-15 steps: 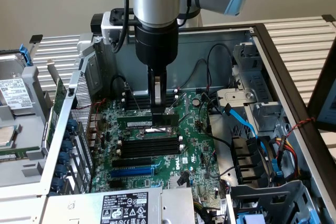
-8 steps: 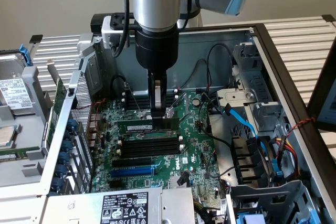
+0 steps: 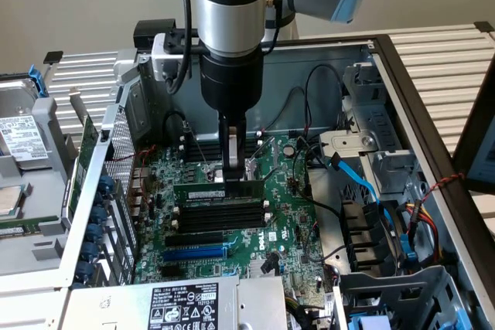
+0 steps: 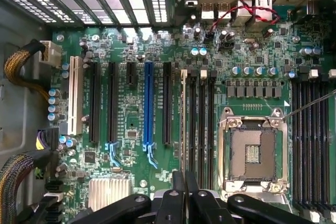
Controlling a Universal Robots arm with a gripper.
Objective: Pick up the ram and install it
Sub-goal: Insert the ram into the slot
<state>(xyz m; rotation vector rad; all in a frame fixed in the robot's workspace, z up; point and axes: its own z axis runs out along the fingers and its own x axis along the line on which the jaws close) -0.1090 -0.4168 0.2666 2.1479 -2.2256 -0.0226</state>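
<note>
The ram, a long green stick with a white label, stands on edge over the motherboard, along the far side of the black memory slots. My gripper comes straight down from above and is shut on the stick near its middle. In the wrist view the ram appears edge-on as a thin line running out from between the fingertips of the gripper, beside three black slots. Whether its lower edge sits in a slot cannot be told.
The blue expansion slot lies on the near side of the memory slots. The bare CPU socket and more black slots sit to the other side. Blue and black cables and drive bays crowd the exterior view's right. A power supply label is in front.
</note>
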